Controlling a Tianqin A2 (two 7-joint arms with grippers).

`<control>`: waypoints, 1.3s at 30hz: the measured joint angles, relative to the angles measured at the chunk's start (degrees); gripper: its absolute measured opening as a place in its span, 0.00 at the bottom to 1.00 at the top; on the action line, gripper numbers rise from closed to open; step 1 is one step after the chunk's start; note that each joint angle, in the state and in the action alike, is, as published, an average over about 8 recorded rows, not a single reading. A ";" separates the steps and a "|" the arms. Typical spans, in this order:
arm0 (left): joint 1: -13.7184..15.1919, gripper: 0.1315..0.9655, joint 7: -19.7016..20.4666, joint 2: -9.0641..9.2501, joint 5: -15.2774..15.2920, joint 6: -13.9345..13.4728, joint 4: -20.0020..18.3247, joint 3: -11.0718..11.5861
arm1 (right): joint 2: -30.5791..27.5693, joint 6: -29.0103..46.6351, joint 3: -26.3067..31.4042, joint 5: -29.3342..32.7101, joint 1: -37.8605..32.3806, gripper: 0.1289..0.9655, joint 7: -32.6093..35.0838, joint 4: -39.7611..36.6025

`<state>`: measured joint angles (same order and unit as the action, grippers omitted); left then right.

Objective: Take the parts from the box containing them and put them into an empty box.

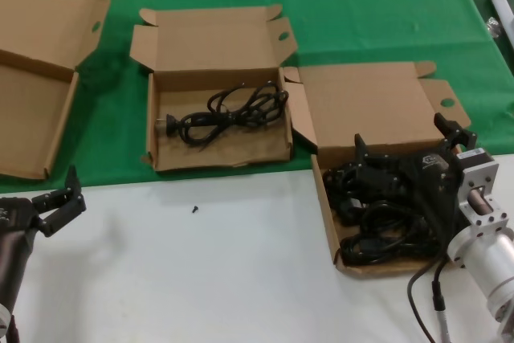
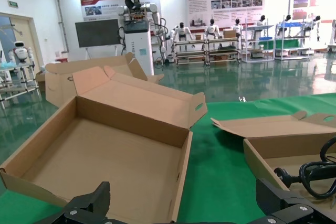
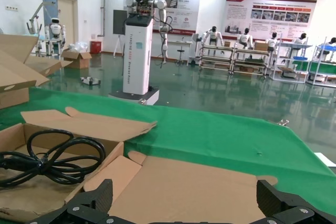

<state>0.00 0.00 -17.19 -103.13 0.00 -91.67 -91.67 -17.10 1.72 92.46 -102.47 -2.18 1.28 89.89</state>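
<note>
Right gripper nearest, low in full box, right near bench, fingers apart over cable pile. Pinch one bundle, lift straight. Target box left, one cable inside. Left gripper idle, fingers apart.

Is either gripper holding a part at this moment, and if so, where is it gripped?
Nothing is held. The left gripper is open over the white table. The right gripper is open above the source box of cables.
</note>
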 joint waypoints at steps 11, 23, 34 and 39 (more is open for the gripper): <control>0.00 1.00 0.00 0.00 0.00 0.00 0.00 0.00 | 0.00 0.00 0.00 0.00 0.00 1.00 0.00 0.00; 0.00 1.00 0.00 0.00 0.00 0.00 0.00 0.00 | 0.00 0.00 0.00 0.00 0.00 1.00 0.00 0.00; 0.00 1.00 0.00 0.00 0.00 0.00 0.00 0.00 | 0.00 0.00 0.00 0.00 0.00 1.00 0.00 0.00; 0.00 1.00 0.00 0.00 0.00 0.00 0.00 0.00 | 0.00 0.00 0.00 0.00 0.00 1.00 0.00 0.00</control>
<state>0.00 0.00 -17.19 -103.13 0.00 -91.67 -91.67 -17.10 1.72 92.46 -102.47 -2.18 1.28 89.89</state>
